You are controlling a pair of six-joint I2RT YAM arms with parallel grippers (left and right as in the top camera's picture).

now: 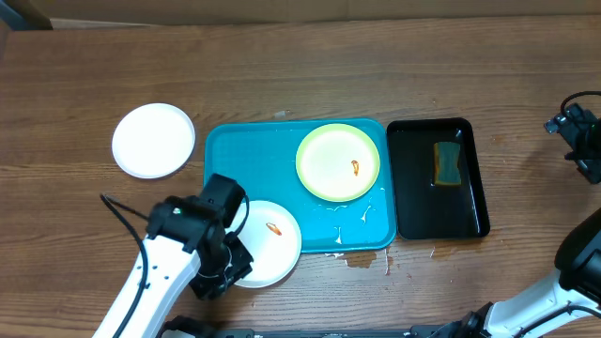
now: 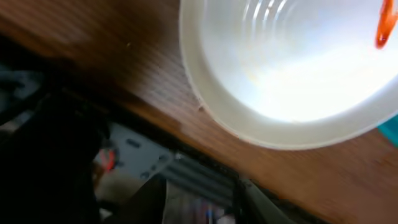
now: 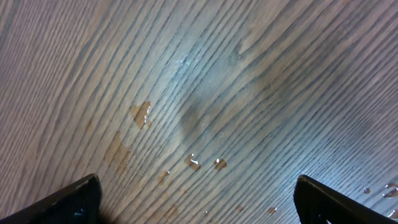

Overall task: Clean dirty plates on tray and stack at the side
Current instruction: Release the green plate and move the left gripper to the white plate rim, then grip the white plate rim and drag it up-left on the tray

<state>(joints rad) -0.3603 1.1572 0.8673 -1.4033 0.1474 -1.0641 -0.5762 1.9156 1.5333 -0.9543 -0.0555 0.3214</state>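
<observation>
The turquoise tray (image 1: 282, 169) holds a pale yellow-green plate (image 1: 331, 155) with an orange-brown smear. A white plate (image 1: 272, 249) with an orange smear lies over the tray's front left corner, partly on the table. It also shows in the left wrist view (image 2: 292, 68). A second white plate (image 1: 153, 141) with no visible smear lies on the table left of the tray. My left gripper (image 1: 223, 272) is at the smeared white plate's front left rim. Its blurred fingers (image 2: 202, 202) look apart and hold nothing. My right gripper (image 1: 575, 127) is open over bare wet wood (image 3: 199, 205), far right.
A black tray (image 1: 413, 207) with a yellow-green sponge (image 1: 447, 163) stands right of the turquoise tray. Water drops (image 1: 362, 258) lie on the table in front of the tray and under the right gripper (image 3: 193, 162). The table's front edge is close to the left gripper.
</observation>
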